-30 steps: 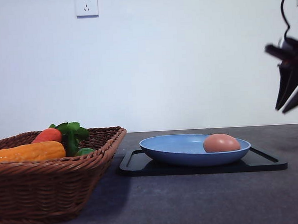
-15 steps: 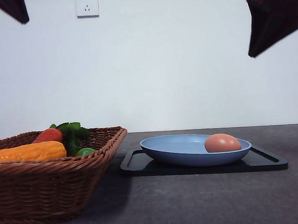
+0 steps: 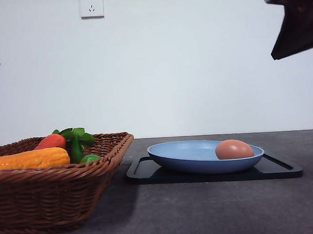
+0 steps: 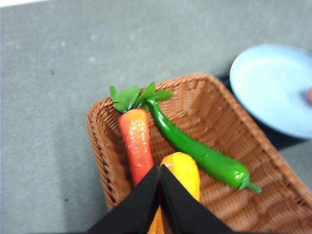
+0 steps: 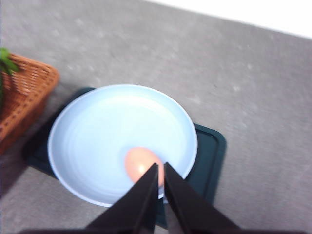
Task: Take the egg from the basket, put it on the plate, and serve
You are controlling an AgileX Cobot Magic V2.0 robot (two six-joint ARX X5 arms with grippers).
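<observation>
egg (image 3: 234,149) lies loose at right side of light-blue plate (image 3: 190,156) on black tray (image 3: 277,169), out of wicker basket (image 3: 56,198) | both hands pressed together: left (image 4: 159,195), right (image 5: 161,192), high | risk: egg rolls off if plate tips in serving

Carrot (image 4: 136,144), green pepper (image 4: 204,156), black tray (image 3: 274,168), wall socket (image 3: 91,5)

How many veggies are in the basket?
3, all in the basket: a red-orange carrot, a green pepper beside it, and an orange vegetable partly behind the closed left gripper. More may be hidden.
</observation>
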